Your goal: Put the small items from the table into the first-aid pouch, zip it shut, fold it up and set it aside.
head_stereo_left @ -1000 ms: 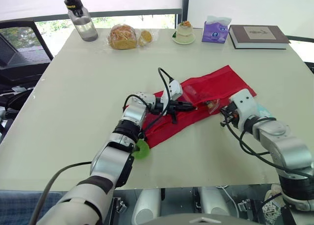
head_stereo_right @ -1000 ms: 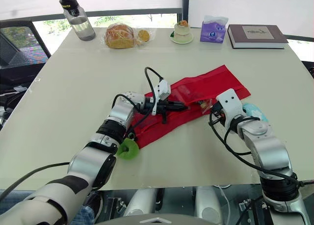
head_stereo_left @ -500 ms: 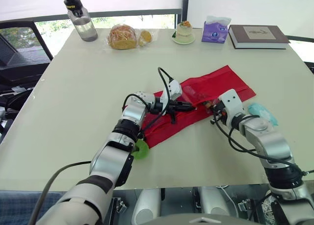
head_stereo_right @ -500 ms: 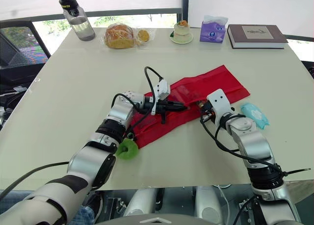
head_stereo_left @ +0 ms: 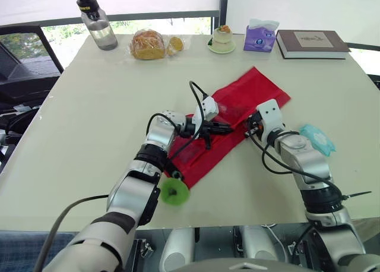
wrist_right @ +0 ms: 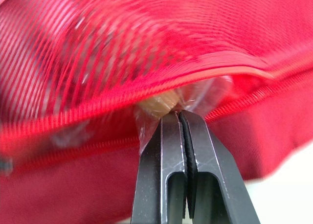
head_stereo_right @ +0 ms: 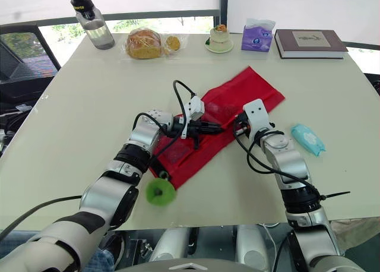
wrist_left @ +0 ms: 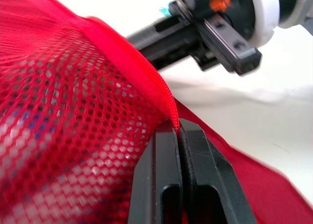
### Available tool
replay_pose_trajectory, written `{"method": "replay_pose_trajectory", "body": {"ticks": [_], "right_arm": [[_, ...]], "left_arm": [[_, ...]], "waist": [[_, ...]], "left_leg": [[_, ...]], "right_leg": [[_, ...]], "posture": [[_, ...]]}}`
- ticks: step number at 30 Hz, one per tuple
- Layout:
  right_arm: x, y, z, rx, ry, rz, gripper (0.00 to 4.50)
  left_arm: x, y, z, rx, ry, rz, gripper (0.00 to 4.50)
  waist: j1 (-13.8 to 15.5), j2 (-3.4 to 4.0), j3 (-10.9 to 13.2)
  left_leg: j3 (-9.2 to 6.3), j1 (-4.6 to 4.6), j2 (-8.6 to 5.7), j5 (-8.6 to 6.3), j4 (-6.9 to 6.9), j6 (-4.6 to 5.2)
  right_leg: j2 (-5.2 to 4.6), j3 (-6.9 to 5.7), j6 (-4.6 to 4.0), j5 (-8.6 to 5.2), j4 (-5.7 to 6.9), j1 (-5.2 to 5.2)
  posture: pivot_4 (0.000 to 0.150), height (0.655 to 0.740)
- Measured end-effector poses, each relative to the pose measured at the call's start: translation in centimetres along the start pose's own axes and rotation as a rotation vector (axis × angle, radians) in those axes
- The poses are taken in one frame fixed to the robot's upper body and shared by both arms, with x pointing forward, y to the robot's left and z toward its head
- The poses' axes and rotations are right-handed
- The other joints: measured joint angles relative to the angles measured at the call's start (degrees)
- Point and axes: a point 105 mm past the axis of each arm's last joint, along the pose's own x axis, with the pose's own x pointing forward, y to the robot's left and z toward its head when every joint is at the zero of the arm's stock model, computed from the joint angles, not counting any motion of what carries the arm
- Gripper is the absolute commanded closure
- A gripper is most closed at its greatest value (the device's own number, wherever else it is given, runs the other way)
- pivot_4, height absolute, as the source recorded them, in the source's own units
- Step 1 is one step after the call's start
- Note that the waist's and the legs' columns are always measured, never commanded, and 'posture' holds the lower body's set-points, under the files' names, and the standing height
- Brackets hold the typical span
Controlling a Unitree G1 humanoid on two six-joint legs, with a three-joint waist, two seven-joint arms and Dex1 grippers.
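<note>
At the mouth of the red mesh first-aid pouch (head_stereo_left: 252,91) the two end effectors meet. The left end effector (wrist_left: 178,131) is clenched on the upper zip edge and lifts it a little, so the mouth stays open. The right end effector (wrist_right: 179,117) is clenched on the clear wrapper of a small tan item (wrist_right: 161,104), which sits just ahead of its tips, between the two zip lips and not yet deep inside.

I judge several risks. The right end effector has only a thin fold of the wrapper, so the film may slip out or tear when it pushes. The item may catch on the lower zip lip and stay half outside; if it is released there, it can fall back onto the desk (head_stereo_left: 101,106). The left end effector grasps only a narrow edge; if that slips, the mouth falls closed on the item. Nothing else pins the pouch, so a push may slide the pouch and not the item.

Through the mesh some pale and dark shapes show, but I cannot tell what they are. A teal packet (head_stereo_left: 316,139) lies on the desk near the right end effector, on its outer side. A green ring-shaped item (head_stereo_left: 174,192) lies beside the left arm, at the pouch's near end.
</note>
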Motion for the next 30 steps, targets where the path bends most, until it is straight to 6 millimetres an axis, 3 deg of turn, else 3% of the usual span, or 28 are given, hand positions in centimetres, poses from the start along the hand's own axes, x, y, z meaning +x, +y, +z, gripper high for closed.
{"method": "replay_pose_trajectory", "body": {"ticks": [7, 19, 26, 30], "right_arm": [[-0.4, 1.1, 1.3, 0.037, -0.067, 0.065, 4.44], [-2.5, 1.0, -0.2, 0.036, -0.018, 0.102, 4.44], [-4.5, 0.4, -1.8, 0.027, 0.051, 0.121, 4.44], [-4.9, 0.9, -1.4, 0.017, 0.037, 0.148, 4.44]], "left_arm": [[0.1, -0.1, -0.1, 0.000, 0.002, -0.005, 4.50], [-0.1, -0.3, -0.5, -0.009, 0.007, -0.015, 4.50], [-3.0, -0.1, -1.0, 0.027, 0.084, -0.084, 4.50], [-4.2, 0.8, -1.0, 0.082, 0.137, -0.074, 4.50]], "waist": [[0.07, 0.00, 0.00], [0.07, 0.00, 0.00], [-0.19, 0.00, 0.00], [-0.14, 0.00, 0.00]], "left_leg": [[0.00, 0.01, -0.01, 0.00, -0.04, 0.00], [0.00, 0.01, -0.01, 0.00, -0.03, 0.00], [0.00, 0.04, 0.03, 0.00, -0.08, 0.00], [0.00, 0.03, 0.05, 0.00, -0.03, 0.01]], "right_leg": [[-0.01, 0.00, 0.00, 0.00, 0.01, 0.00], [-0.01, 0.00, 0.00, 0.00, 0.01, 0.00], [0.03, 0.00, -0.01, -0.01, 0.00, -0.02], [0.05, 0.00, 0.00, -0.01, 0.01, -0.02]], "posture": [[0.150, 0.7332], [0.150, 0.7332], [0.150, 0.7332], [0.150, 0.7332]]}}
